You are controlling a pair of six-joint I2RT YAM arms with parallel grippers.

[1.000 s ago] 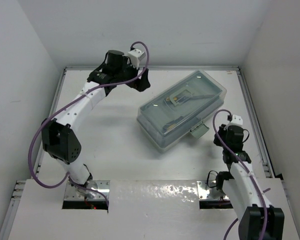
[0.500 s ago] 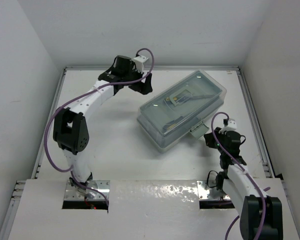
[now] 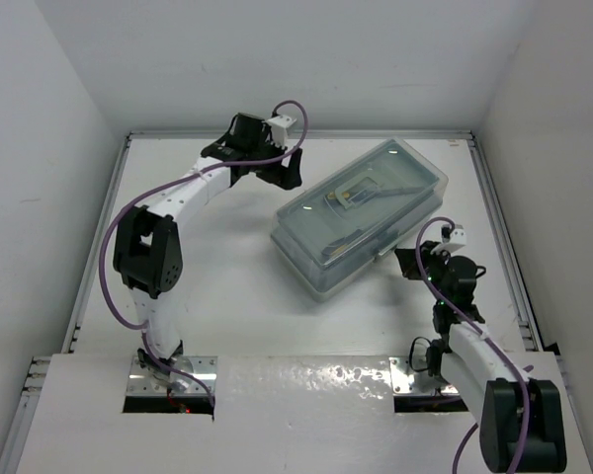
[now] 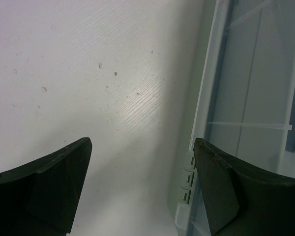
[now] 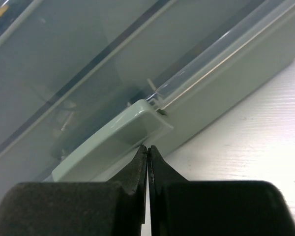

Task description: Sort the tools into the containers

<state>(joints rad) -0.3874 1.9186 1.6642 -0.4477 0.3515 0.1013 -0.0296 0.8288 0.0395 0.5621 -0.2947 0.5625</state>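
The sage-green toolbox (image 3: 361, 219) lies slantwise at the table's middle right with its translucent lid closed. Through the lid I see tools: a yellow-black one (image 3: 353, 196) and a dark screwdriver (image 3: 400, 187). My right gripper (image 3: 407, 263) is shut on nothing, its tips (image 5: 148, 147) right against the underside of the green front latch (image 5: 113, 142), which stands out from the box wall. My left gripper (image 3: 289, 168) is open and empty, just off the box's far left side. In the left wrist view it (image 4: 142, 142) frames bare table, with the box's hinge (image 4: 187, 179) by the right finger.
White walls close in the white table (image 3: 208, 247) on the left, back and right. A raised rail (image 3: 504, 247) runs along the right edge. Purple cables loop over both arms.
My left gripper has come down lower beside the box's far side. My right gripper has moved left and forward up to the front latch.
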